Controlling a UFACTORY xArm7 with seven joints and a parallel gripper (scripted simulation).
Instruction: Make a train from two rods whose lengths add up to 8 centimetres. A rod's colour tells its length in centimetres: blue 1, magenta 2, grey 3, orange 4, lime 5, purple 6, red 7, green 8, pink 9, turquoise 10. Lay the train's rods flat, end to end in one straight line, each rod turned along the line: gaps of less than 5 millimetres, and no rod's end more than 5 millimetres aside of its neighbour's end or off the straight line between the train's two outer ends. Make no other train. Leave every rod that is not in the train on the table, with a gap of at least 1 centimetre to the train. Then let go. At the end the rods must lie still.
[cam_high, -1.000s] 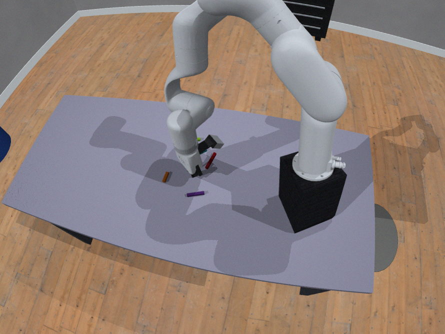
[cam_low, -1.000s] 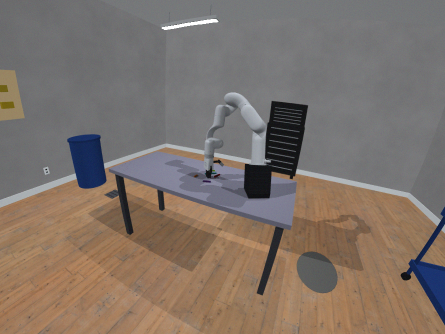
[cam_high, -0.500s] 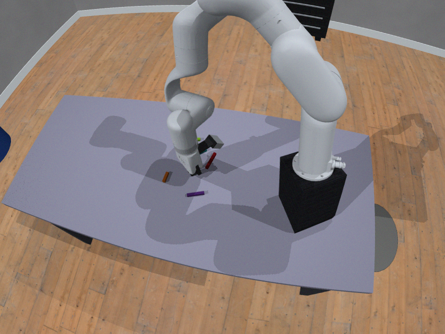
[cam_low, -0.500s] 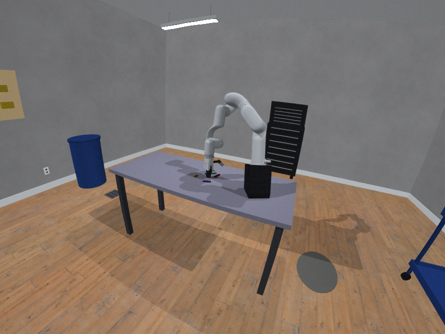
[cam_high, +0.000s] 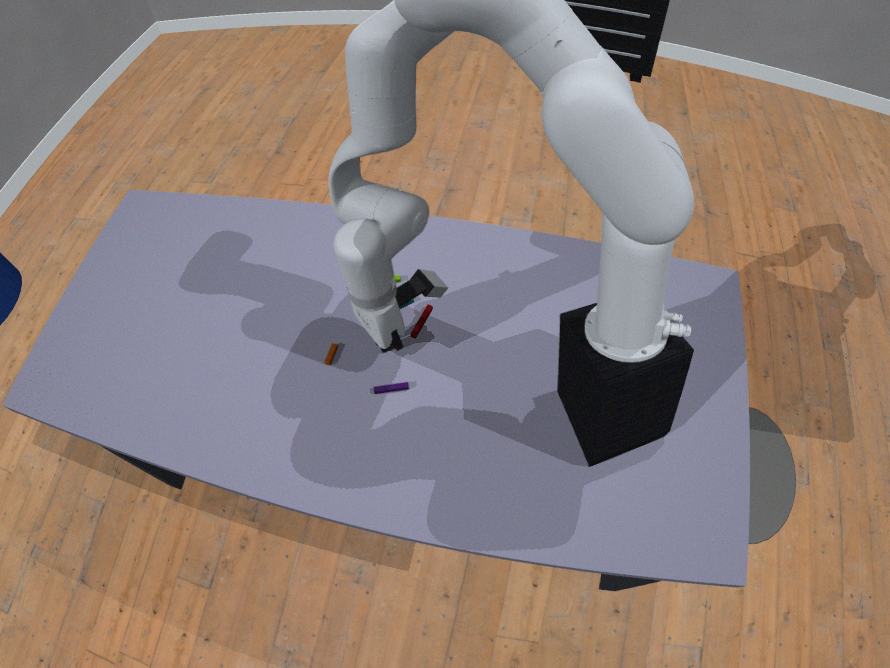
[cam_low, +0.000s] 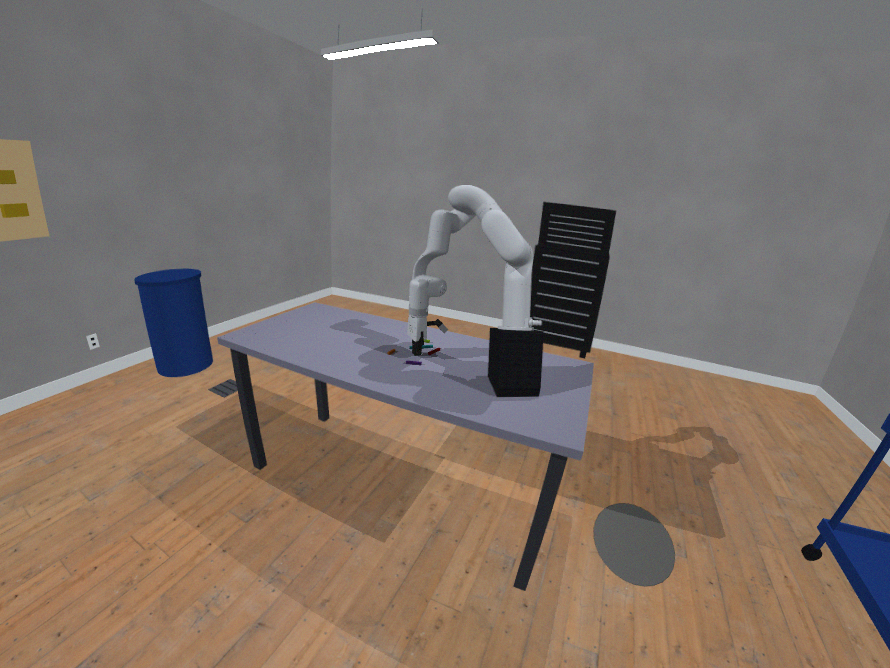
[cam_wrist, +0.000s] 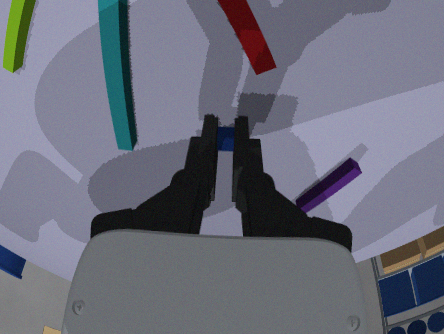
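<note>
In the wrist view my gripper (cam_wrist: 225, 134) is shut on the small blue rod (cam_wrist: 226, 138), low at the table surface. The red rod (cam_wrist: 231, 6) lies just beyond the fingertips, its near end a short way from the blue rod. The turquoise rod (cam_wrist: 117, 61) lies to the left and the lime rod (cam_wrist: 17, 29) at the far left. The purple rod (cam_wrist: 329, 184) lies to the right of the fingers. In the top view the gripper (cam_high: 391, 345) is down at the table beside the red rod (cam_high: 421, 320); the purple rod (cam_high: 391, 387) and the orange rod (cam_high: 331, 353) lie nearby.
The arm's black base block (cam_high: 624, 391) stands on the table to the right. A dark louvred panel (cam_low: 573, 276) stands behind the table and a blue barrel (cam_low: 173, 320) on the floor to the left.
</note>
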